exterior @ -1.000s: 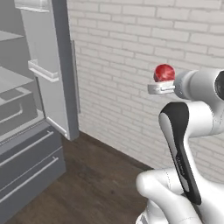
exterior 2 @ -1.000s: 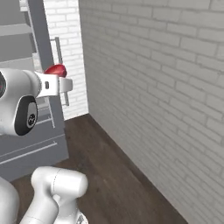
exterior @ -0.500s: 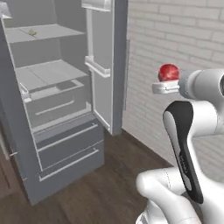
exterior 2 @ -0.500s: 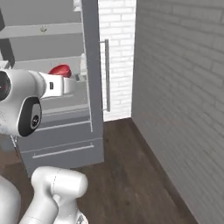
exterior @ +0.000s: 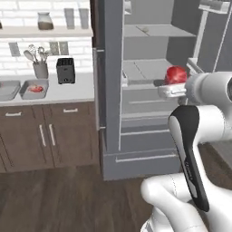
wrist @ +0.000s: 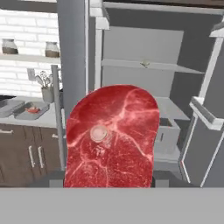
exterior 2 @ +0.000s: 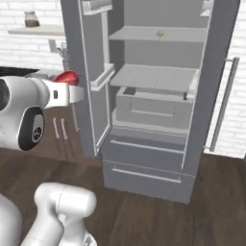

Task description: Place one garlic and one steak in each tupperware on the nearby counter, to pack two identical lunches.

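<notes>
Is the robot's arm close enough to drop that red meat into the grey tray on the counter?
Probably not yet. The gripper holds the red steak up in front of the open grey fridge, while the grey tray sits far left on the pale counter.

Light is even and flat across everything I see, no single source I can place, no glare. Rendered look throughout: edges slightly soft, textures coarse. The fridge (exterior: 149, 86) interior reads mid-grey, darker under each shelf and toward its far wall; faint soft shading only, no hard cast shadows. Floor (exterior 2: 202, 211) is dim brown, smeary wood grain. White brick wall (wrist: 26, 30) on the left is the brightest area. The steak (wrist: 111, 138) in my hand view is close, large, saturated red, marbling a little blurred. No bending at frame edges.
</notes>
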